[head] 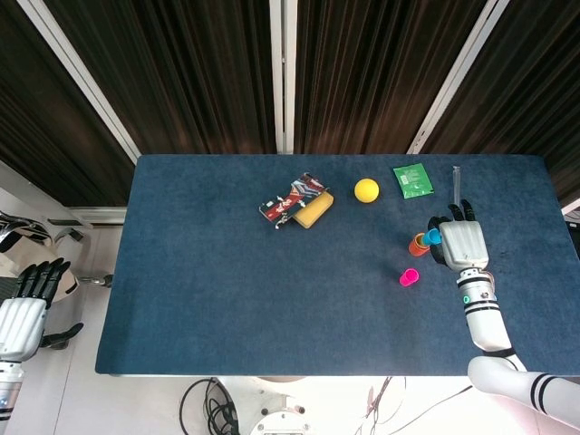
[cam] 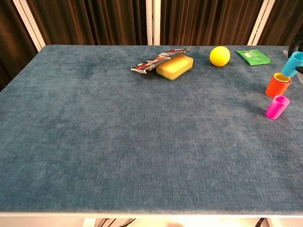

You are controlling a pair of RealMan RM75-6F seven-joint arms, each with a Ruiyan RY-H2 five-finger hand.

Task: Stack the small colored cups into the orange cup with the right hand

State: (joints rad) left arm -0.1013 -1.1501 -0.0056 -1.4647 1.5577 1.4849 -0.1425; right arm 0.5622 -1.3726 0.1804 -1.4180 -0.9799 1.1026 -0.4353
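The right hand [head: 463, 243] holds a blue cup [cam: 293, 63] tilted just above and to the right of the orange cup [cam: 277, 86], which stands near the bench's [cam: 118, 142] right edge with a yellow cup already nested inside. The pink cup [cam: 277, 107] waits just in front. The left hand [head: 20, 313] hangs off the bench with nothing in it, its fingers close together; no writing on the green packet [head: 413, 180] can be read.

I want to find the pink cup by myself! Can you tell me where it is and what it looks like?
Look at the blue table, near its right edge. There the right hand holds a blue cup over an orange cup. The pink cup stands alone just in front of the orange one, nearer the robot, the only pink thing there.
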